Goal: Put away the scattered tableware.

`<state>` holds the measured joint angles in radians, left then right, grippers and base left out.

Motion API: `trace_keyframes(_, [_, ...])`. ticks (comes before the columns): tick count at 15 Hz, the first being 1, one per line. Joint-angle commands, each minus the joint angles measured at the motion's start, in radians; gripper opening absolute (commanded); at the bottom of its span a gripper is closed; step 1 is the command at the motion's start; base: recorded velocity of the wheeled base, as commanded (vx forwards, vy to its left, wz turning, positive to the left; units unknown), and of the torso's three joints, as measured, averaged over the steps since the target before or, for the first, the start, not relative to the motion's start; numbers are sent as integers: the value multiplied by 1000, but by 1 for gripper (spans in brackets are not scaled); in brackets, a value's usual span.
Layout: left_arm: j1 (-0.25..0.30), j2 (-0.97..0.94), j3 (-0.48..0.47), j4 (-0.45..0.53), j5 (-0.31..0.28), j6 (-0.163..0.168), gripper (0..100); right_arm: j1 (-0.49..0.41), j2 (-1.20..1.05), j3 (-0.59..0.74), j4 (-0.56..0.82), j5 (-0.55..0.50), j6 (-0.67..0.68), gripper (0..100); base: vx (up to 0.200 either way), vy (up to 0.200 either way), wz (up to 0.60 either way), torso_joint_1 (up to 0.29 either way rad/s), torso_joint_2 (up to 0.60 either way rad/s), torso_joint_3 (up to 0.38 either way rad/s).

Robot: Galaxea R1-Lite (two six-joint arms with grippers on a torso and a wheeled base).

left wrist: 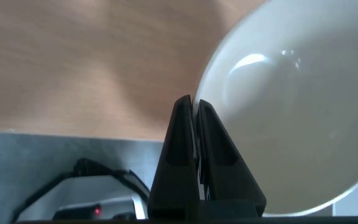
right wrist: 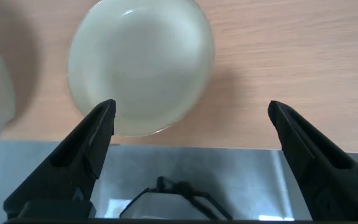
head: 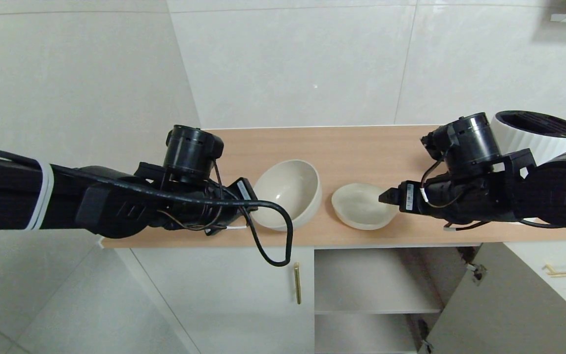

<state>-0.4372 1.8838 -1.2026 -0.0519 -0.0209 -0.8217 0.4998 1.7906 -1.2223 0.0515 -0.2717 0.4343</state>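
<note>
I see a deep cream bowl point(head: 290, 191) standing tilted, its glossy inside showing, and just beside it but apart a smaller, shallow pale dish point(head: 361, 206) that lies upright near the front edge of the wooden counter point(head: 361, 147).

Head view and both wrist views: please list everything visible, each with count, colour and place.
large bowl: one, cream, tilted, left-centre of the countertop
shallow dish: one, pale cream, on the countertop just right of the large bowl, near the front edge
ribbed container: one, white with a dark inside, far right of the countertop
countertop: one, light wood, against the wall
cabinet: one, white, below the countertop, right-hand door open on shelves
handles: two, gold, on the cabinet fronts
wall tiles: white, behind the countertop
left end effector: one, black, shut, tips at the large bowl's rim
right end effector: one, black, open, facing the shallow dish
</note>
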Motion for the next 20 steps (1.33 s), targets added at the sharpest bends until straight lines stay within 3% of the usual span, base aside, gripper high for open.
trace_keyframes(1, [0, -12, 0, 1, -1, -1, 0, 0, 16, -2, 1, -27, -2, 100, 0, 0, 0, 0, 0, 0])
trace_keyframes(8, [0, -65, 11, 6, -7, 6, 0, 0, 95, -11, -59, -106, -3, 100, 0, 0, 0, 0, 0, 0])
trace_keyframes(20, [0, -66, 17, 6, -8, 7, 0, -1, 182, -29, -128, -113, 1, 100, 0, 0, 0, 0, 0, 0])
